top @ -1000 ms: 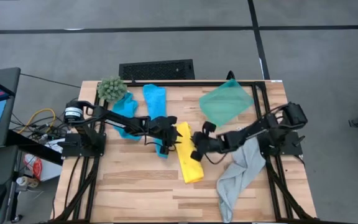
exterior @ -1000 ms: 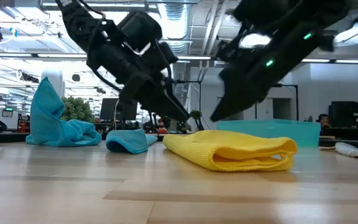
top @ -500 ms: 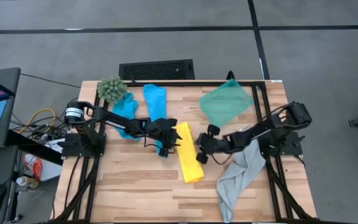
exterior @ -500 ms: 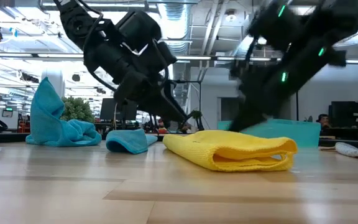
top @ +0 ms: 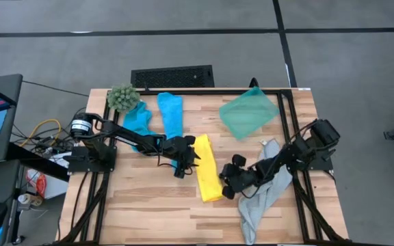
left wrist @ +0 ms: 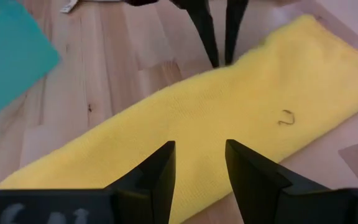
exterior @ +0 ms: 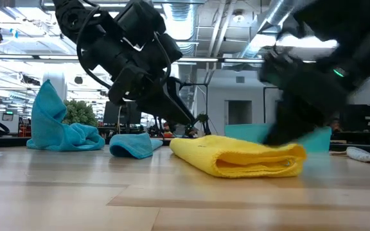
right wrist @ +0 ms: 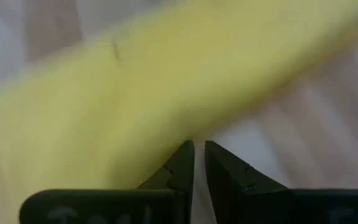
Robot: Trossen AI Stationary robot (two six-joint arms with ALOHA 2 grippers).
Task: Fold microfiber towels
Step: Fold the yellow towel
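Note:
The yellow towel (top: pixel 207 169) lies as a folded strip on the table's middle, its folded near end showing in the low view (exterior: pixel 243 157). My left gripper (top: pixel 189 158) is open at the strip's left edge, its fingers (left wrist: pixel 160 174) spread over the yellow cloth. My right gripper (top: pixel 226 183) is shut, its tips at the strip's right edge near its near end (right wrist: pixel 199 152). Two turquoise towels (top: pixel 139 123) (top: pixel 171 115) lie at the far left. The pale grey towel (top: pixel 262 191) lies crumpled under my right arm. My left gripper stands with its open fingers over the yellow towel's left edge (left wrist: pixel 191 124), slanting down from the table's left; I cannot tell whether they touch the cloth. My right gripper's shut tips (left wrist: pixel 219 50) meet the towel's right edge from the table's right; I cannot tell whether they touch it.
A translucent green bin (top: pixel 248 113) stands at the far right and a fuzzy green plant (top: pixel 122 98) at the far left corner. Bare wood lies along the near edge (top: pixel 156 205).
My right gripper has gone toward the table's near edge along the yellow towel's right side and has come down lower. The yellow towel lies where it was.

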